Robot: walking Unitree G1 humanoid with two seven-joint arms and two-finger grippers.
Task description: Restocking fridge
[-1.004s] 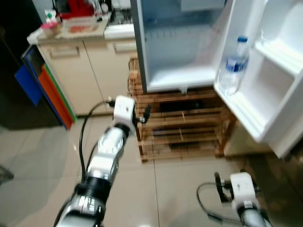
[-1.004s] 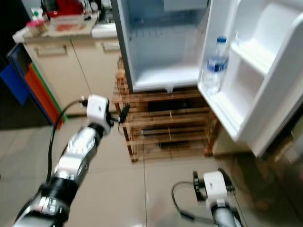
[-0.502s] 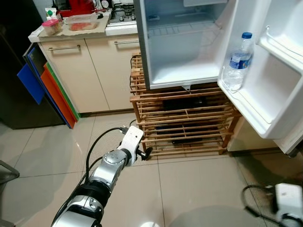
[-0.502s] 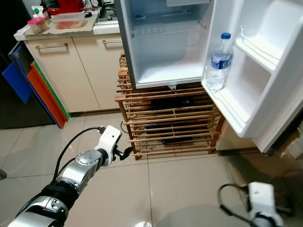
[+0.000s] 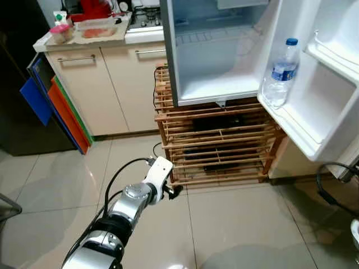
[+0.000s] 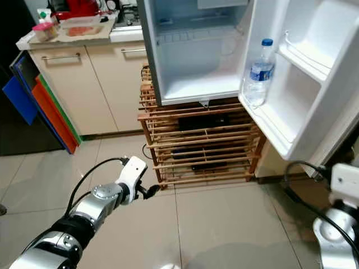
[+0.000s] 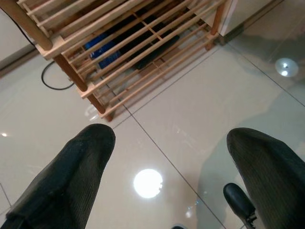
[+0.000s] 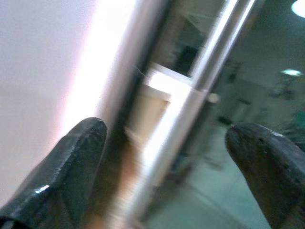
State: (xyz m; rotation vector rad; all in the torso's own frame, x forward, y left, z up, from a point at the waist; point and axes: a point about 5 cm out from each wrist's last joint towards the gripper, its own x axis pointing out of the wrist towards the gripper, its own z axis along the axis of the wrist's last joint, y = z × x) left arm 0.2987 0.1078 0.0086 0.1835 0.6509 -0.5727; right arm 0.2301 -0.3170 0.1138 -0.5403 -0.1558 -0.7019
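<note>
A small white fridge (image 5: 216, 84) stands open on a wooden slatted rack (image 5: 219, 140); the inside that I can see is bare. One clear water bottle (image 5: 279, 75) with a blue cap stands upright in the lower shelf of the open door (image 5: 314, 120). My left gripper (image 5: 174, 190) hangs low over the tiles by the rack's front left foot. Its fingers (image 7: 81, 162) are open, with only floor between them. My right arm's white wrist (image 6: 343, 178) is at the far right, below the door's outer edge. The right gripper (image 8: 167, 167) is open, facing a blurred white panel.
Beige kitchen cabinets (image 5: 92, 84) with containers on the counter stand left of the fridge. Blue, orange and green boards (image 5: 53, 109) lean by a dark appliance. Dark items lie inside the rack. A black cable (image 5: 331, 188) loops from my right arm. Tiled floor (image 5: 235, 224) lies in front.
My right arm swung from the lower middle out to the far right and rose beside the fridge door. My left gripper dropped from rack height to near the floor.
</note>
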